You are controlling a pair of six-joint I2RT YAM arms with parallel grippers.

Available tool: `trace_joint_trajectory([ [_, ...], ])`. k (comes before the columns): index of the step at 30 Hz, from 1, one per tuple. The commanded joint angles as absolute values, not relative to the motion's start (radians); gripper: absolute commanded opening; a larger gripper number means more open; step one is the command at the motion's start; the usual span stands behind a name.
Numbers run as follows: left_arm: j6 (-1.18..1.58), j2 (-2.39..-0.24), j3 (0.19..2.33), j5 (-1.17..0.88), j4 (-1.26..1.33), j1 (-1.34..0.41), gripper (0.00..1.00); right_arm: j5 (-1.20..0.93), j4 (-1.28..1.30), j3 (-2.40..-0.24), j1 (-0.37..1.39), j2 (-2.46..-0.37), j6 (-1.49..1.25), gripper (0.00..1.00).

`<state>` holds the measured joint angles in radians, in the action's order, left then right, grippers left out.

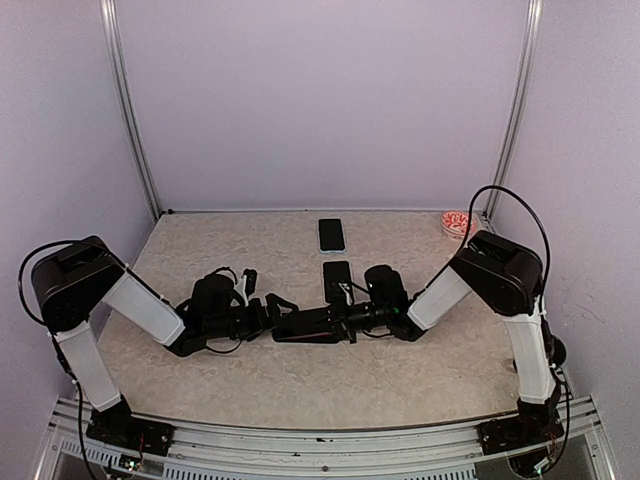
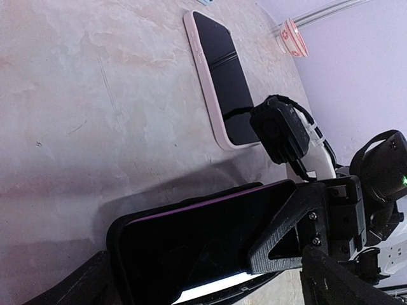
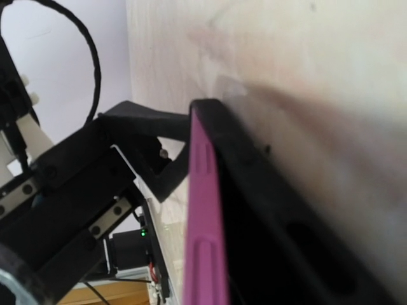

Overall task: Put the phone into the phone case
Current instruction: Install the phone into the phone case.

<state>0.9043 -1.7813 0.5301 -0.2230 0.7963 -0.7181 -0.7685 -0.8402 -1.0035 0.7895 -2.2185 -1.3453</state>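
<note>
The jaws of the right gripper [image 1: 338, 320] are clamped on one short end of a black rectangular phone case [image 2: 191, 244] with a thin magenta strip along its rim. The case is held on edge and tilted over the worktop [image 1: 250, 375]. The jaws of the left gripper [image 1: 279, 318] stand spread wide, with the case's free end between them. Its matte black plastic fingers [image 2: 79, 286] show only as cut-off corners at the bottom of the left wrist view, and whether either touches the case cannot be told. The case's broad face is glossy and dark there, so I cannot tell whether a phone sits inside. In the right wrist view the case is too close and blurred. Only the grooved magenta strip, the black shell and a round hollow in it come through. From above, the case is a dark sliver between the two wrists.

Just beyond the right wrist lies a black-screened phone with a pale pink rim [image 2: 219, 82], flat on the worktop, with rounded corners. One end is hidden behind the boxy black wrist camera [image 2: 280, 130]. Farther back, apart from it, lies a second phone with a light blue-white rim [image 1: 331, 235]. A small round red-and-white object [image 1: 457, 222] sits at the far right corner, too small to identify. The worktop is pale beige, mottled like stone.
</note>
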Motion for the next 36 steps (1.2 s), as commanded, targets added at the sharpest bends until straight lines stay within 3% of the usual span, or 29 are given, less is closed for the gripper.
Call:
trace_joint_trajectory([
  [1, 0.928, -1.838, 0.562, -0.362, 0.783, -0.769, 0.99, -0.897, -0.844, -1.006, 0.865, -2.299, -1.395, 0.0],
  [11, 0.915, -1.751, 0.534, -0.334, 0.737, -0.745, 0.99, -0.893, -1.113, -0.937, 0.854, -2.291, -1.501, 0.0],
  [36, 0.942, -1.641, 0.571, -0.419, 0.742, -0.779, 0.99, -0.863, -1.094, -0.917, 0.839, -2.169, -1.341, 0.0],
])
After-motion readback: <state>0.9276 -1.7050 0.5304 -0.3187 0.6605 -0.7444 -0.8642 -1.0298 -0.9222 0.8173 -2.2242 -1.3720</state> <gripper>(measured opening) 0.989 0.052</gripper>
